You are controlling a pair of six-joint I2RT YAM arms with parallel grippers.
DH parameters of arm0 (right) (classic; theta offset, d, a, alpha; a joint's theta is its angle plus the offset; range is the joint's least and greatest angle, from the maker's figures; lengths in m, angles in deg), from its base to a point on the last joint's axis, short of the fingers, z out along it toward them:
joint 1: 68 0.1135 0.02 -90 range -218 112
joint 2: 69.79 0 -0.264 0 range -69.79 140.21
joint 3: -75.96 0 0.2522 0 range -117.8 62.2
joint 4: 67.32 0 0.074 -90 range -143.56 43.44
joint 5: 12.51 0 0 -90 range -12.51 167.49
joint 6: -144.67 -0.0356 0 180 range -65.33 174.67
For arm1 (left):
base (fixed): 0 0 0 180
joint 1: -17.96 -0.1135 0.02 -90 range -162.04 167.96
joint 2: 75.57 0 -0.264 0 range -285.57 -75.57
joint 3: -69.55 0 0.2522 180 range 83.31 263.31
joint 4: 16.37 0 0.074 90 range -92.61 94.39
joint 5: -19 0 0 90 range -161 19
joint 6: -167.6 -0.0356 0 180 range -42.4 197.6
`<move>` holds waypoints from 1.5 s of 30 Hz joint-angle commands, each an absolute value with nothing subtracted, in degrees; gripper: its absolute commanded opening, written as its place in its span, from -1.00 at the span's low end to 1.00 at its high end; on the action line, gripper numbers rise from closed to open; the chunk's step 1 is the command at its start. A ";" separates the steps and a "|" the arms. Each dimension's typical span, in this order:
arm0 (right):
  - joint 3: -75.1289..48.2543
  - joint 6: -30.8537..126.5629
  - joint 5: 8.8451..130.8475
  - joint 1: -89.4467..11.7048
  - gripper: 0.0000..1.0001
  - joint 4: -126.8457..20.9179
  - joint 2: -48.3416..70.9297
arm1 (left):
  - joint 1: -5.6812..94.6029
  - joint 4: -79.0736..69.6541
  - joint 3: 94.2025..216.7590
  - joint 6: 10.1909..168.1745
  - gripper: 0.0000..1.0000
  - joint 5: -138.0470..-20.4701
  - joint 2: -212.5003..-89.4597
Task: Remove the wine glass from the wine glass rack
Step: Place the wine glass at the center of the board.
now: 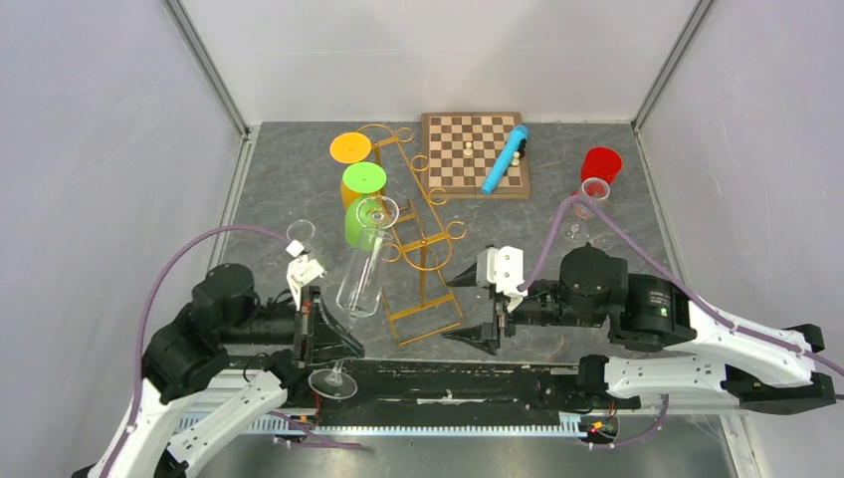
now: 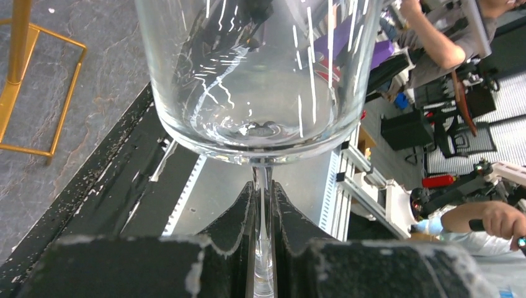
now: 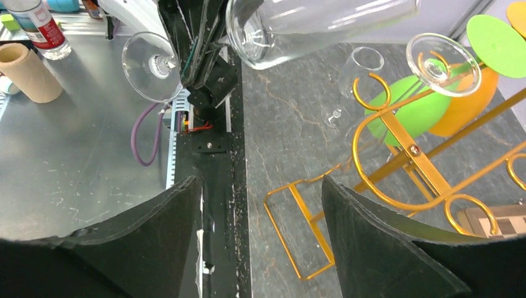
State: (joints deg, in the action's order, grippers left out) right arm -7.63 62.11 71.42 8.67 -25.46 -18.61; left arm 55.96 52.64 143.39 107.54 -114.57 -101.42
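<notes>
1. The wine glass is held in the air at the near left of the tabletop. It is tilted, with its bowl pointing away toward the wine glass rack and its foot over the black rail at the near edge.
2. The left gripper is closed tight on the stem just below the bowl. In the left wrist view both fingers press against the stem.
3. The bowl lies just beside the rack's left side. Whether the rim touches the rack cannot be told.
4. A second clear glass hangs by its foot in a rack hook close to that rim. A green glass and an orange glass are on the rack behind it.
5. The right gripper hovers just right of the rack's wire base, jaws wide apart and holding nothing.
6. A small clear glass stands left of the rack.
7. Farther back lie a chessboard with a blue tube across it, and a red cup.
</notes>
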 commanded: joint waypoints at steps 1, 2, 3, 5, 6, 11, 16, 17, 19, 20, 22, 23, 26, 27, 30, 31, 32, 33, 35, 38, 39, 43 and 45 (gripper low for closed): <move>-12.79 64.39 73.53 8.56 0.52 -19.45 -19.14 | 56.02 49.95 142.91 98.80 -0.95 -119.64 -104.38; -13.31 64.95 74.04 8.57 0.54 -18.29 -19.40 | 56.02 49.98 142.86 97.80 -0.95 -120.17 -104.92; -14.07 65.41 74.38 8.56 0.55 -17.32 -19.58 | 56.02 49.95 142.75 97.00 -0.95 -121.03 -105.37; -15.27 65.95 74.56 8.57 0.57 -15.26 -19.78 | 56.02 49.96 142.18 95.34 -0.95 -122.21 -106.12; -15.69 66.06 74.51 8.51 0.58 -14.31 -19.78 | 56.06 49.97 141.83 94.45 -0.95 -122.51 -106.52; -17.02 66.65 74.66 8.58 0.59 -11.79 -19.10 | 57.26 49.31 141.71 91.63 -0.95 -122.85 -109.71; -18.01 68.28 76.55 8.62 0.59 -11.55 -18.14 | 58.89 47.85 143.37 90.04 -0.95 -123.11 -112.39; -18.21 68.73 76.61 8.57 0.59 -11.55 -17.88 | 59.32 47.84 143.65 89.55 -0.95 -123.08 -113.12; -18.44 69.40 77.10 8.52 0.59 -11.57 -17.17 | 60.54 47.58 144.25 88.94 -0.95 -122.42 -114.66; -18.69 69.68 77.14 8.27 0.59 -11.48 -16.62 | 61.38 47.58 144.67 88.48 -0.95 -121.78 -115.64; -19.14 69.98 78.75 7.23 0.59 -11.46 -15.81 | 63.32 47.41 145.30 87.59 -0.95 -120.45 -117.19; -19.58 69.96 78.54 6.27 0.59 -11.52 -15.44 | 64.45 47.15 145.48 87.34 -0.95 -119.30 -118.00; -21.12 70.11 75.27 0.65 0.58 -11.55 -14.72 | 67.91 46.90 146.47 86.14 -0.95 -116.33 -120.43; -21.52 70.05 73.99 -1.57 0.58 -11.55 -14.47 | 68.90 46.67 146.72 85.93 -0.95 -115.55 -120.97; -22.35 69.63 67.98 -10.32 0.58 -11.55 -13.61 | 71.61 46.54 147.36 84.72 -0.95 -113.36 -122.29; -22.27 69.29 67.92 -11.52 0.58 -11.63 -13.52 | 72.20 46.53 147.47 84.40 -0.95 -112.99 -122.64; -22.27 69.15 68.01 -12.27 0.58 -11.59 -13.52 | 72.55 46.57 147.47 83.95 -0.95 -112.76 -122.85; -22.18 69.08 67.85 -12.89 0.58 -11.55 -13.80 | 72.72 46.55 147.39 83.64 -0.95 -112.56 -123.24; -22.18 68.43 64.91 -14.29 0.58 -10.98 -15.01 | 72.89 46.67 147.23 82.80 -0.95 -112.13 -123.50; -19.39 66.94 59.17 -14.47 0.58 -10.95 -18.66 | 72.91 47.11 147.03 81.60 -0.95 -111.33 -123.64; -18.06 66.32 57.42 -14.40 0.59 -11.22 -20.14 | 72.89 47.30 147.03 81.04 -0.95 -111.30 -123.70; -12.76 64.39 51.48 -14.46 0.59 -11.94 -23.98 | 73.07 47.54 146.94 79.58 -0.95 -111.45 -124.16; -11.35 63.80 48.96 -14.46 0.60 -12.10 -24.82 | 73.65 47.45 146.90 79.13 -0.95 -111.18 -124.49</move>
